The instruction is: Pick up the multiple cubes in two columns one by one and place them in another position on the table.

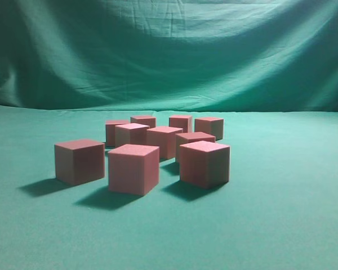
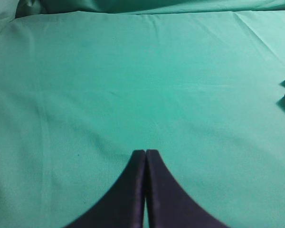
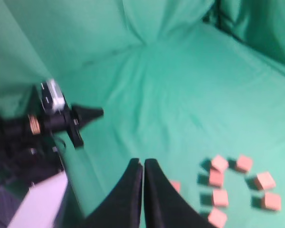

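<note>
The light is soft and a bit dim. In the exterior view the cubes (image 1: 133,169) have bright tops and darker sides, and their dark shadows fall to the left and toward the camera on the table (image 1: 293,225). So the light comes from above, from the back right. The backdrop (image 1: 169,50) gets darker at its corners. The picture is a little grainy. The left wrist view is clear, with gentle light on the cloth. The right wrist view is blurry all over, and the small cubes there look fuzzy.
</note>
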{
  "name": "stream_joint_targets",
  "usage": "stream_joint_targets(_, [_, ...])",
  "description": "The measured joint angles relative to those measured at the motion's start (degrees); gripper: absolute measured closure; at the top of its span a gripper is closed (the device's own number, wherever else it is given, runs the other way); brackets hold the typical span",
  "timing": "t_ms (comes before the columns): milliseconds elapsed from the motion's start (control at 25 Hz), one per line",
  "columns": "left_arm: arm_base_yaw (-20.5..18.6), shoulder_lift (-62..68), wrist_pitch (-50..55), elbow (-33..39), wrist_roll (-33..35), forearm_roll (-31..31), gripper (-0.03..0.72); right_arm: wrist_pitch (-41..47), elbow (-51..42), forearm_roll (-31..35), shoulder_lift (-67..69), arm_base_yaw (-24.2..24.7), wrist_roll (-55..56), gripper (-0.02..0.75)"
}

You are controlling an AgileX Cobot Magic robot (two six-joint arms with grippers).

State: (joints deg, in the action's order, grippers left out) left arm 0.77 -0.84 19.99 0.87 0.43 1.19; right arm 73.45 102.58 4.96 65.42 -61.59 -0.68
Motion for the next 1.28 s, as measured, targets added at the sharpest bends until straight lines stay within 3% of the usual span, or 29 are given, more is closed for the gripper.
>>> stream_joint_targets(120, [0.00, 0.00, 0.00, 0.00, 0.00, 0.00, 0.688, -2.62, -11.32, -1.96, -6.28, 0.00, 0.00, 0.738])
stream_joint_targets(280, [0.00, 0.00, 0.00, 0.00, 0.00, 0.00, 0.688, -14.71, -26.79, -3.41, -14.47, 2.81, 0.00, 0.738])
stream_joint_targets(520, [0.00, 0.00, 0.00, 0.00, 0.00, 0.00, 0.688, -30.50, -46.98, 0.62, -23.79, 16.52, 0.00, 0.738])
stream_joint_targets(760, [0.00, 0.00, 0.00, 0.00, 0.00, 0.00, 0.688, -42.13, -61.29, 3.58, -30.55, 31.08, -0.11, 0.738])
stream_joint_targets(1080, [0.00, 0.00, 0.00, 0.00, 0.00, 0.00, 0.688, -44.27, -73.82, 3.94, -42.21, 47.17, -6.05, 0.738])
stream_joint_targets(1280, [0.00, 0.00, 0.00, 0.00, 0.00, 0.00, 0.688, -45.66, -81.36, 3.97, -49.87, 54.55, -8.55, 0.738])
